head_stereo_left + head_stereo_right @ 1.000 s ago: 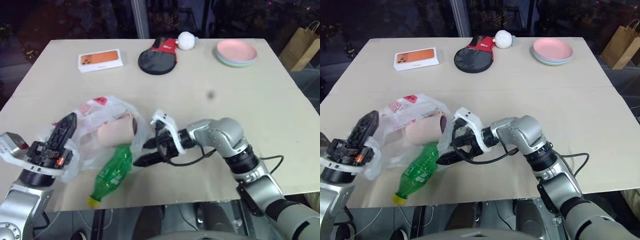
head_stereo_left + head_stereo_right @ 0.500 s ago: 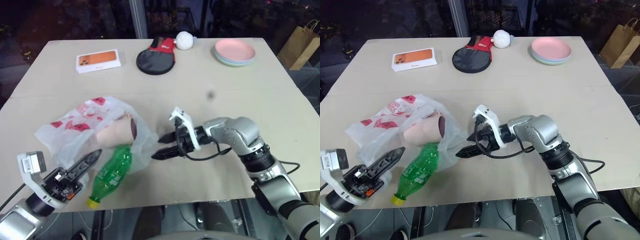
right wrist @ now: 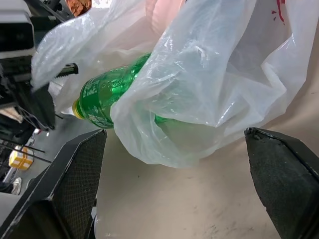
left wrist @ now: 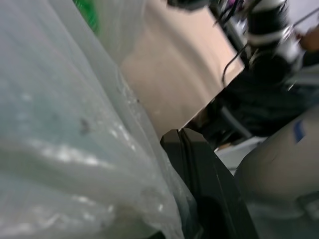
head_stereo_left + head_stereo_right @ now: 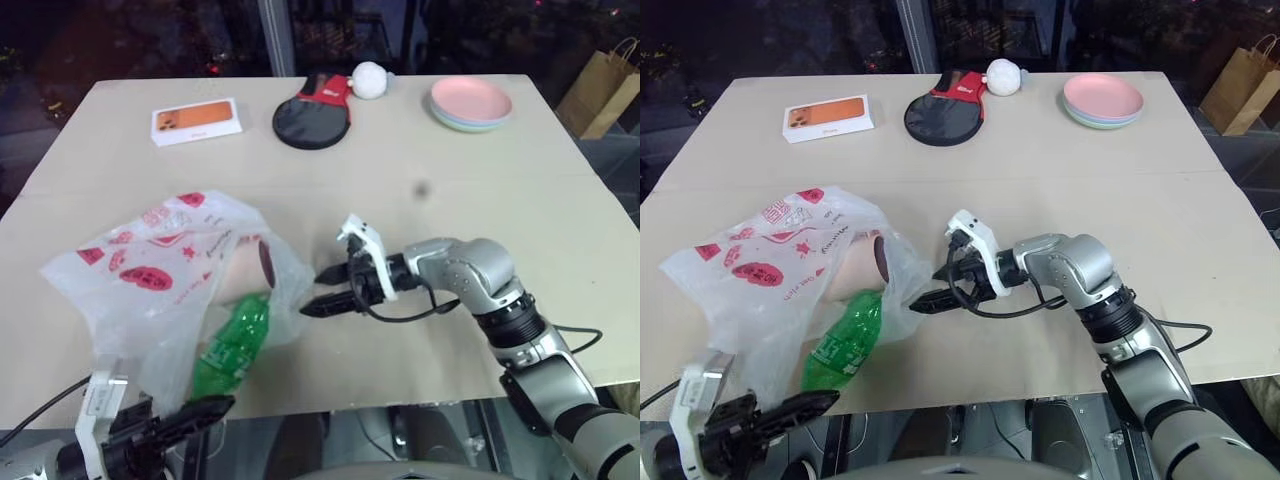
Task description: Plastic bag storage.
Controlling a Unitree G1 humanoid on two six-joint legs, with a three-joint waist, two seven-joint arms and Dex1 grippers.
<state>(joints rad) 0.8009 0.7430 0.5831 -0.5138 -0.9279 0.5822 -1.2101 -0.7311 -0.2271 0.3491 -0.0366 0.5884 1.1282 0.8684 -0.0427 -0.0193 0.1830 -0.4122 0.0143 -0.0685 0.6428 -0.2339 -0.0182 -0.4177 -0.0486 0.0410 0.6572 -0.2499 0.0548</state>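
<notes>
Your left gripper [image 5: 205, 408] sits low at the near edge of the table [image 5: 520, 200], fingers pressed together, with the plastic bag [image 5: 150, 285] drawn taut up from it; the left wrist view shows the film lying right against those closed fingers, so it looks pinched there, though the exact clamping point is hidden by the film. Your right gripper [image 5: 325, 290] lies level over the table just beside the bag's mouth, jaws spread wide and holding nothing, its tips close to the plastic but apart from it. You have the bag spread over the near left part of the table, red logos facing up. Inside it you can see a green bottle [image 5: 232, 345] lying tilted, with a pink mug [image 5: 248, 272] above it, its dark opening facing the right gripper. Along the far edge sit an orange phone box [image 5: 198, 120], a black and red paddle [image 5: 312, 120], a white ball [image 5: 371, 80] and pink stacked plates [image 5: 471, 104].
</notes>
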